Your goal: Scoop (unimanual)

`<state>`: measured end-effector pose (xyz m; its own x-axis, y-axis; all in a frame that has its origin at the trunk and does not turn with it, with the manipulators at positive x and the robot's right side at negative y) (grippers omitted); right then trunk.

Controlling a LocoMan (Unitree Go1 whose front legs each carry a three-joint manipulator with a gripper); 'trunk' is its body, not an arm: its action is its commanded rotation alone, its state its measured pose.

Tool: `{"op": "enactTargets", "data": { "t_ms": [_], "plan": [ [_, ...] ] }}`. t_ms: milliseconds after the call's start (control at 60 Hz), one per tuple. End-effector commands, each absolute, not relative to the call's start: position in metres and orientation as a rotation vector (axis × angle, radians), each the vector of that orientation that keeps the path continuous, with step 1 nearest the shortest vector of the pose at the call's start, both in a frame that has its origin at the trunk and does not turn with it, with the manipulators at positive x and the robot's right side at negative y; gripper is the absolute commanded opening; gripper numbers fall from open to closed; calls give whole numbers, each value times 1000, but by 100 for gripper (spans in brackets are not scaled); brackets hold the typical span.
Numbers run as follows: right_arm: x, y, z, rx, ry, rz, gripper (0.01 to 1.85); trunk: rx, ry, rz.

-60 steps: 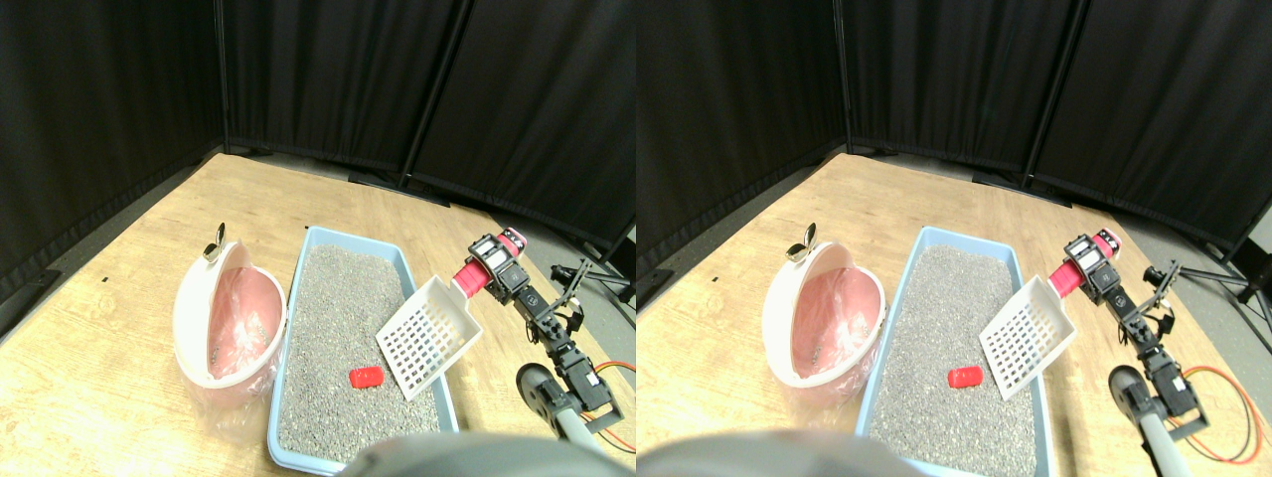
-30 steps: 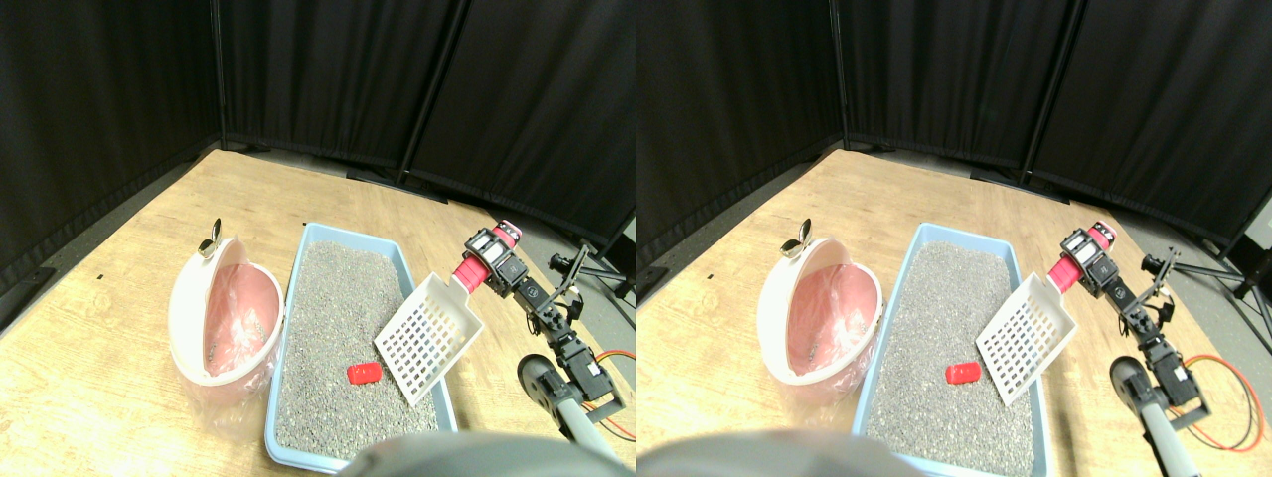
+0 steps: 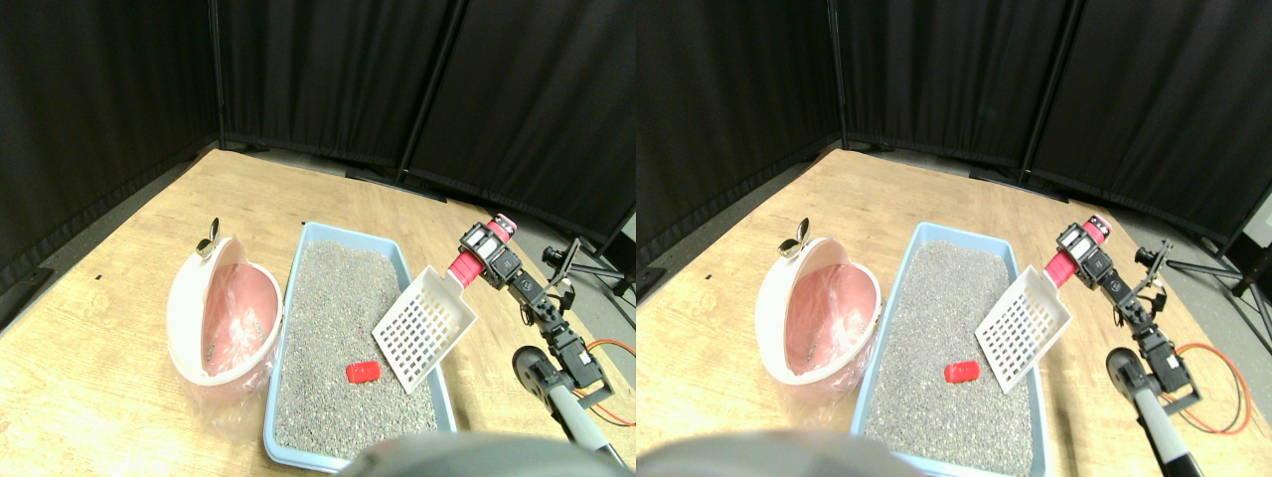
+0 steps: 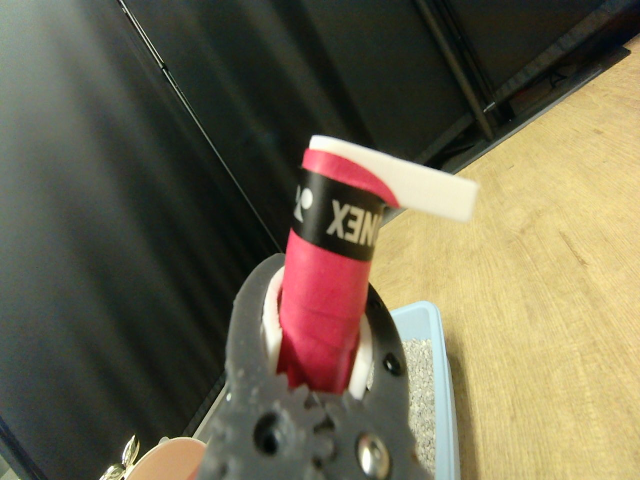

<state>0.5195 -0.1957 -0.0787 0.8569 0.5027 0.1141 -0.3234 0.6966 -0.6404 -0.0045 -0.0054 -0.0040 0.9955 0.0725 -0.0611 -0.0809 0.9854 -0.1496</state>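
A white slotted scoop (image 3: 422, 326) with a red-wrapped handle (image 3: 465, 264) hangs tilted over the right side of the blue litter tray (image 3: 288, 316), its blade edge down near the grey litter. My right gripper (image 3: 485, 250) is shut on that handle; in the wrist view the jaws clasp the red handle (image 4: 325, 300) on both sides. A small red block (image 3: 363, 372) lies on the litter just left of the scoop's lower edge. The tray corner (image 4: 432, 318) shows in the wrist view.
A white bin with a pink liner (image 3: 224, 318) stands tilted against the tray's left side, a clip (image 3: 212, 240) at its top. Black curtains ring the wooden table. A stand leg (image 3: 571, 260) and an orange cable (image 3: 608, 348) lie at the right.
The scoop and gripper have shifted slightly left and back, with the blade tipped a little steeper over the litter. The camera view has also shifted a bit.
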Motion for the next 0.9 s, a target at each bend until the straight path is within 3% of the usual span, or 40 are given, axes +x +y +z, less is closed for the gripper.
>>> {"op": "enactTargets", "data": {
  "t_ms": [17,133,383,600,850,900],
  "plan": [
    [520,-190,-74,-698,-363,482,5,-177,76,82],
    [521,-187,-76,-703,-356,480,5,-176,80,83],
    [515,-171,-94,-670,-233,518,5,-184,94,89],
    [510,-161,-115,-625,-212,594,5,-199,108,96],
    [490,-144,-160,-577,-93,714,5,-243,136,122],
    [483,-138,-173,-561,-40,717,5,-254,144,134]
  ]
}}
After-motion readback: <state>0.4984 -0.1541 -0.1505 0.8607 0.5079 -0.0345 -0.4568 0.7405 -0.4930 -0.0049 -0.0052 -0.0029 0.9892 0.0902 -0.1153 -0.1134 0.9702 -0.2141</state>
